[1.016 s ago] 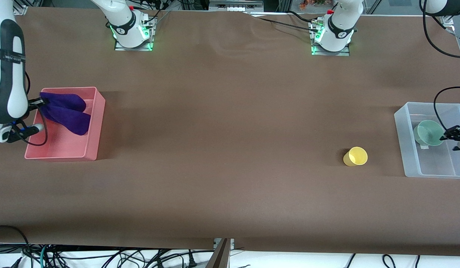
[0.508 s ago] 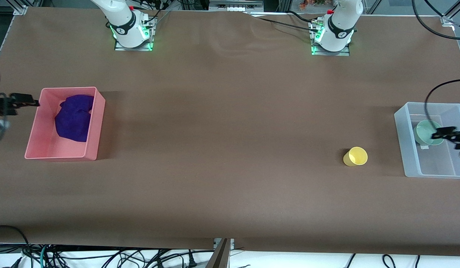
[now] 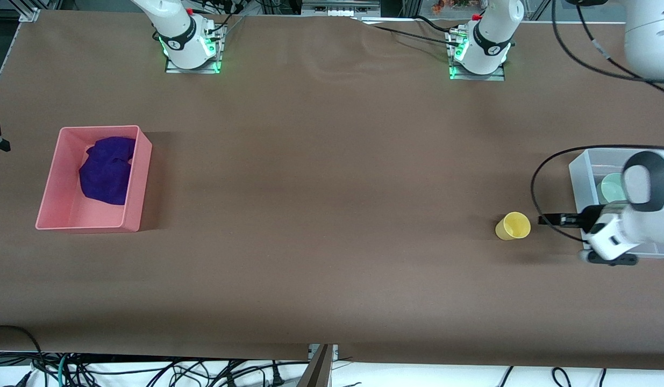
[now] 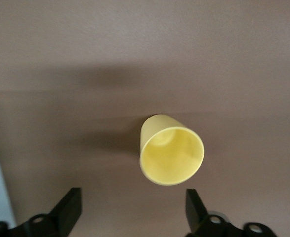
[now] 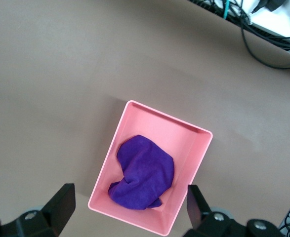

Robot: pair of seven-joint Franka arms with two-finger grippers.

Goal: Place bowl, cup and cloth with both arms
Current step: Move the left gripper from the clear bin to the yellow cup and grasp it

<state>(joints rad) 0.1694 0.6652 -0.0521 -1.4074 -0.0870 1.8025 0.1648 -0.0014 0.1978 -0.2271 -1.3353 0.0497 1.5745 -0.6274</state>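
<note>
The left pincer [image 4: 133, 212], fingers apart, was held just beside the cup [image 3: 513, 226]; it could be tipped by a low approach. The right pincer [image 5: 129, 213], also spread, waited high over the cloth [image 5: 144, 173].

I've dropped the fuzzy deep-purple cloth [image 3: 107, 170] into the pink plastic bin [image 3: 135, 183] and pulled my right gripper [image 5: 130, 212] high above it, fingers spread. My left gripper [image 3: 547, 219] released the mint-green bowl [image 3: 611, 187], left the clear bin [image 3: 578, 177], and now sits open just beside the small yellow cup [image 3: 513, 226].

Left gripper [image 3: 547, 219] well above table, jaws wide apart. Right gripper [image 5: 130, 210] raised high, jaws apart.
</note>
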